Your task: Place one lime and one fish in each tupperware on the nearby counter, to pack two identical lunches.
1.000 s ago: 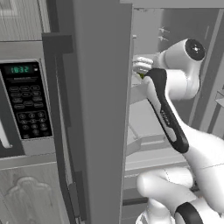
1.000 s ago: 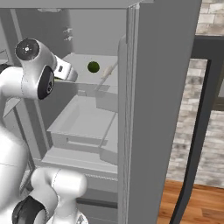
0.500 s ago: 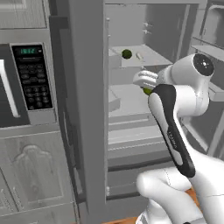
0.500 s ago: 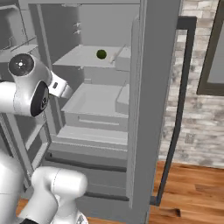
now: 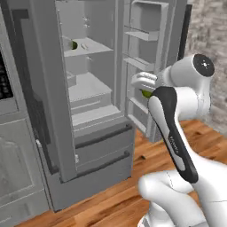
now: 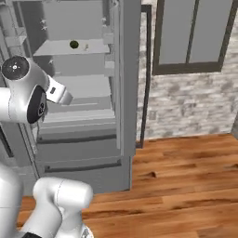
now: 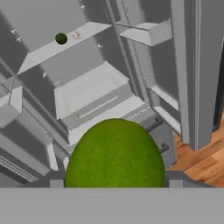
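The open fridge stands far left, a second lime and a small pale fish on its upper shelf. The gripper, jaws part-spread, clasps a lime: light, firm, smooth, likely to roll; hold across its widest middle.

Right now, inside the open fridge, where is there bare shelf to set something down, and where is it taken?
The gripper holds one lime. The upper shelf carries the other lime and a small pale thing beside it; its far ends look bare. The wider shelf below looks free edge to edge. The door racks look empty too.
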Available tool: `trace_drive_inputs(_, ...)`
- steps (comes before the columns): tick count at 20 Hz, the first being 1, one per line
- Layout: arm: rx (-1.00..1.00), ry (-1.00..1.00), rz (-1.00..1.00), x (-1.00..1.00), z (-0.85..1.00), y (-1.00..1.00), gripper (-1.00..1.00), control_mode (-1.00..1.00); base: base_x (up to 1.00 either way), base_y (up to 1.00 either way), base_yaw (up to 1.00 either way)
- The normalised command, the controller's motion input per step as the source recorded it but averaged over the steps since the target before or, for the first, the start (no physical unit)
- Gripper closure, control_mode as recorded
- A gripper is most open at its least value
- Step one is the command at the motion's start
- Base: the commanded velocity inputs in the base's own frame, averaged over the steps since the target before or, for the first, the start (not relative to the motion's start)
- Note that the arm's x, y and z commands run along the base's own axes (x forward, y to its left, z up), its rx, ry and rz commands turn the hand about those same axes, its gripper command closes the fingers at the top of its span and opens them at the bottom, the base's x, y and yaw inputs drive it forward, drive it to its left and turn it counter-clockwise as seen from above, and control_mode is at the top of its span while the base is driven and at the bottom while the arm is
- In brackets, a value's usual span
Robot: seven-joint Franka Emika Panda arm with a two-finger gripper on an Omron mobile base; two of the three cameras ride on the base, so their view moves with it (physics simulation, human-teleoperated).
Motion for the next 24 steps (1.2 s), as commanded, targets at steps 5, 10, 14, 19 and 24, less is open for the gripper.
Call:
trace_drive_inputs(5,0.0,0.0,0.0,0.0,0.0,0.0,1.0,1.0,-0.83,0.17,-0.78)
trace_drive_inputs(10,0.0,0.0,0.0,0.0,0.0,0.0,1.0,1.0,-0.69,0.04,-0.83)
trace_drive_inputs(14,0.0,0.0,0.0,0.0,0.0,0.0,1.0,1.0,-0.16,-0.54,-0.85)
trace_drive_inputs(19,0.0,0.0,0.0,0.0,0.0,0.0,1.0,1.0,0.5,-0.95,-0.65)
trace_drive_inputs(24,0.0,0.0,0.0,0.0,0.0,0.0,1.0,1.0,1.0,-1.0,-0.28)
